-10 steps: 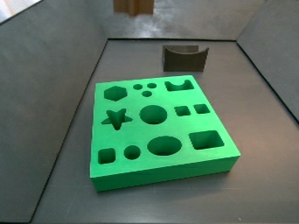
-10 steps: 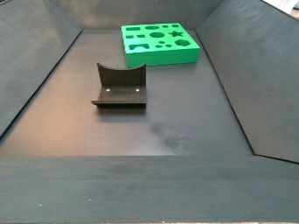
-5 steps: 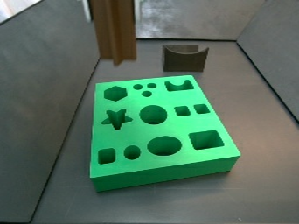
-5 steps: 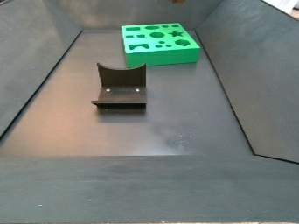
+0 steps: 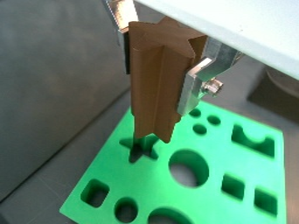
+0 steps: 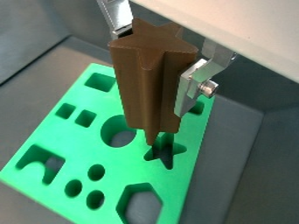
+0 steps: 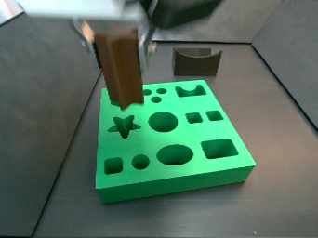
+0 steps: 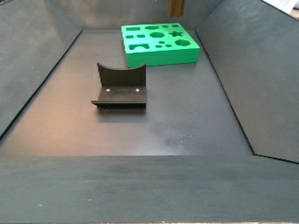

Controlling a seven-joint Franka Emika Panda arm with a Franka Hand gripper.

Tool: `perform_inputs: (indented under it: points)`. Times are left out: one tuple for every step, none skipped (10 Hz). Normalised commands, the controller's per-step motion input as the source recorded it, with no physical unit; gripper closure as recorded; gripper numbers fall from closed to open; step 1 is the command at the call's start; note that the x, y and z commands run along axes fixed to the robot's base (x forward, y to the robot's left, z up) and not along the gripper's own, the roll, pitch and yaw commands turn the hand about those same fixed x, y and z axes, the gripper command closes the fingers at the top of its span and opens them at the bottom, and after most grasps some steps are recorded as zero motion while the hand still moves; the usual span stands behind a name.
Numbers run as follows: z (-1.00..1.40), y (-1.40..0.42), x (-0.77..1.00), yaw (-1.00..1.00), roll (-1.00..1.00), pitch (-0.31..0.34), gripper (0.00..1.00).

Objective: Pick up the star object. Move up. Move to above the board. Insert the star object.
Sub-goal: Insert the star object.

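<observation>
My gripper is shut on the star object, a tall brown fluted prism held upright between the silver fingers. It also shows in a wrist view and in a side view, under the blurred gripper. The prism hangs over the green board, its lower end just above the star-shaped hole, apart from it. Both wrist views show that hole right below the prism's tip. In a side view the board shows at the far end; the gripper is out of that view.
The dark fixture stands behind the board and shows mid-floor in a side view. Grey bin walls rise on all sides. The board has other holes: hexagon, large circle, oval, squares.
The gripper with the star object has come down from the upper back and forward over the board; the prism's lower end now hangs just above the star hole.
</observation>
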Motion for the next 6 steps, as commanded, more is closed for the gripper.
perform_inputs:
  points:
    - [-0.4, 0.0, 0.0, -1.0, 0.0, -0.087, 1.0]
    - [-0.37, 0.0, 0.0, -1.0, 0.0, -0.101, 1.0]
    - [-0.08, 0.05, 0.09, -0.76, -0.07, -0.066, 1.0]
    - [-0.04, 0.0, 0.0, 0.0, 0.0, 0.0, 1.0]
    - [-0.35, 0.18, 0.0, -0.77, 0.07, 0.0, 1.0]
    - [-0.38, 0.0, 0.0, -0.97, 0.1, 0.0, 1.0]
